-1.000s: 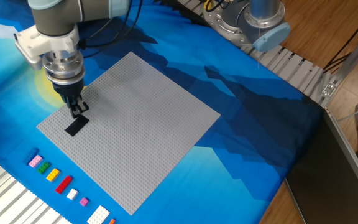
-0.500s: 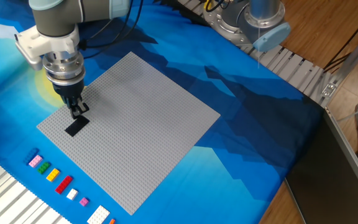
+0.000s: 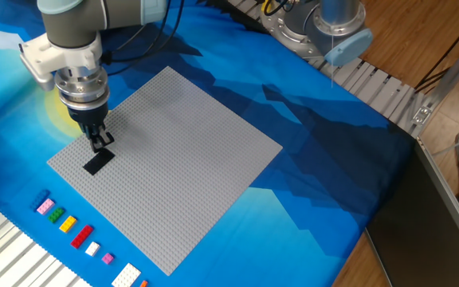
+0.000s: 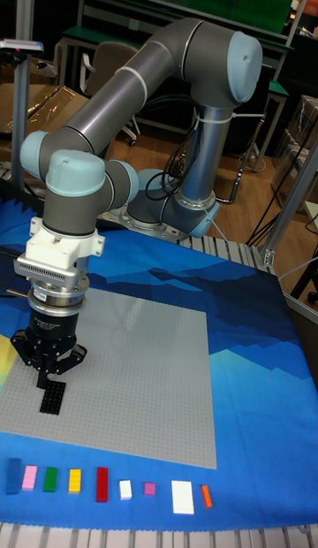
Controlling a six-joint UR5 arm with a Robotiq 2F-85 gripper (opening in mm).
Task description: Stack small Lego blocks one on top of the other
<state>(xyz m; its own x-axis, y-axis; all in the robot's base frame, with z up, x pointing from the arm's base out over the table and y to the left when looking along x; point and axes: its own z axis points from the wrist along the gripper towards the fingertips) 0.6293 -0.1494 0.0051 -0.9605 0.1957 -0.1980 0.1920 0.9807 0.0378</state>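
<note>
a: where does the claw [image 4: 49,377] sit against the black block [image 4: 53,396]?

b: in the tall fixed view it hangs straight over the far end of that flat black rectangle, fingertips right at its top face. the block runs out from under the tips toward 6 o'clock. in the fixed view the claw [image 3: 100,142] is at the block's [image 3: 97,162] 12 o'clock end, and the long axis leans from 1 o'clock down to 7 o'clock.

a: is it holding anything?

b: no. the fingers look drawn close together, but the tips are dark against a dark block, so whether they press it or merely hover is hidden.

a: and where is the block itself?

b: on the grey baseplate [image 3: 174,159], near its corner at 9 o'clock in the fixed view, lying flat.

a: the other bricks?

b: in a row on the blue worktop [image 3: 317,151] off the baseplate's near edge: pink [image 4: 30,478], green [image 4: 51,480], yellow [image 4: 75,481], red [image 4: 102,483], then white, purple, a larger white and orange further along. all well apart from the claw, at about 6 o'clock from it in the tall view.

a: so the coming move?

b: my guess is it turns on that offset: the row lies toward 6 o'clock, the same way the black block's long axis points.
</note>
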